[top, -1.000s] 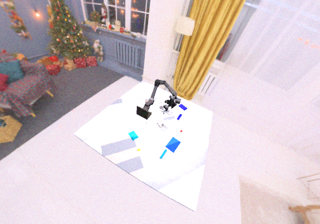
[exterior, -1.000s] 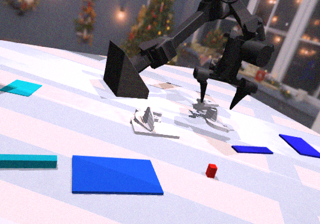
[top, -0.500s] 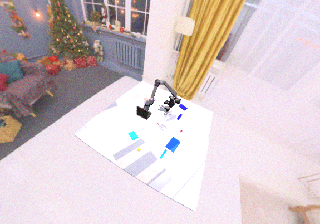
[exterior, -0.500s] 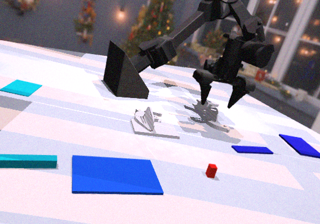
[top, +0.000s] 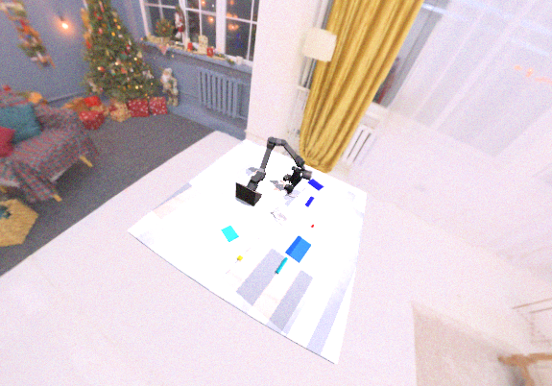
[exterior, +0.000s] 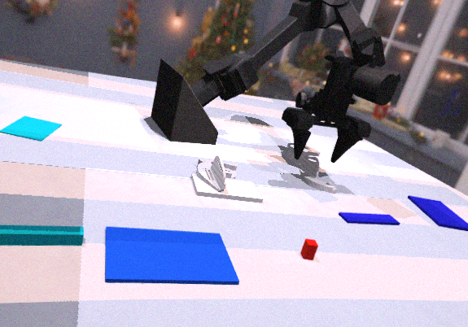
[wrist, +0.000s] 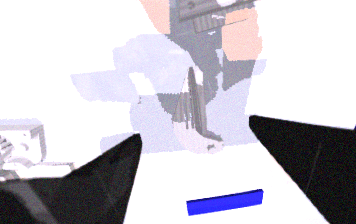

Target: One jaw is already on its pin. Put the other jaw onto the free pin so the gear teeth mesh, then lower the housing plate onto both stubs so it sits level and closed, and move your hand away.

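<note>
The pale base (exterior: 233,195) lies on the table with one grey jaw (exterior: 217,175) standing on it; its pins are not clear. The base also shows at the left edge of the wrist view (wrist: 37,142). A loose grey jaw (exterior: 318,181) (wrist: 196,107) lies farther right on the table. A grey part (wrist: 200,9), seemingly the housing plate, shows at the top of the wrist view; the exterior view shows it partly behind a finger. My gripper (exterior: 316,159) (wrist: 195,129) is open and empty, above the loose jaw, its fingertips apart on either side in the wrist view.
Dark blue flat pieces (exterior: 369,218) (exterior: 441,213) lie to the right. A red block (exterior: 309,249), a blue plate (exterior: 168,256) and a teal bar (exterior: 31,236) lie nearer the exterior camera. A cyan square (exterior: 31,128) and a yellow block (top: 240,258) lie farther off.
</note>
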`<state>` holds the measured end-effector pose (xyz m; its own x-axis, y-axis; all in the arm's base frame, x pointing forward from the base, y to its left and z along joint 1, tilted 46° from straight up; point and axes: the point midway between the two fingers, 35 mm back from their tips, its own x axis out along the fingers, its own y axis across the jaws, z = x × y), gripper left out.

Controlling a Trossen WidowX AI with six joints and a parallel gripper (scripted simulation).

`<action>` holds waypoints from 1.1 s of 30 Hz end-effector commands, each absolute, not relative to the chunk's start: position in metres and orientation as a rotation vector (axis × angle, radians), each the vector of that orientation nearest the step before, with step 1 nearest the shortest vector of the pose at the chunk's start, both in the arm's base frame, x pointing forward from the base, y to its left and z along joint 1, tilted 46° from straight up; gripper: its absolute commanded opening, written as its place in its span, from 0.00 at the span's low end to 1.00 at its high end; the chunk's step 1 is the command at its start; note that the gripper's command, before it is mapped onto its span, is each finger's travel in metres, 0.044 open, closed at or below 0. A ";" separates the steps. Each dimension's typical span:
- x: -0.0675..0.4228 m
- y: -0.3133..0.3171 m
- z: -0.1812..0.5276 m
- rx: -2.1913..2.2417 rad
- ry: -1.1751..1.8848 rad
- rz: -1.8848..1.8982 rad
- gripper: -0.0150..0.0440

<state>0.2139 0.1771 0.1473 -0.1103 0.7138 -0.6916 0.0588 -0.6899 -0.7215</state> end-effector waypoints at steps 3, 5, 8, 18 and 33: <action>0.212 0.183 0.139 -1.696 -0.840 1.859 1.00; 0.212 0.185 0.137 -1.696 -0.840 1.858 1.00; 0.211 0.188 0.134 -1.696 -0.840 1.858 1.00; 0.209 0.200 0.123 -1.694 -0.842 1.857 1.00; 0.207 0.205 0.119 -1.693 -0.843 1.856 1.00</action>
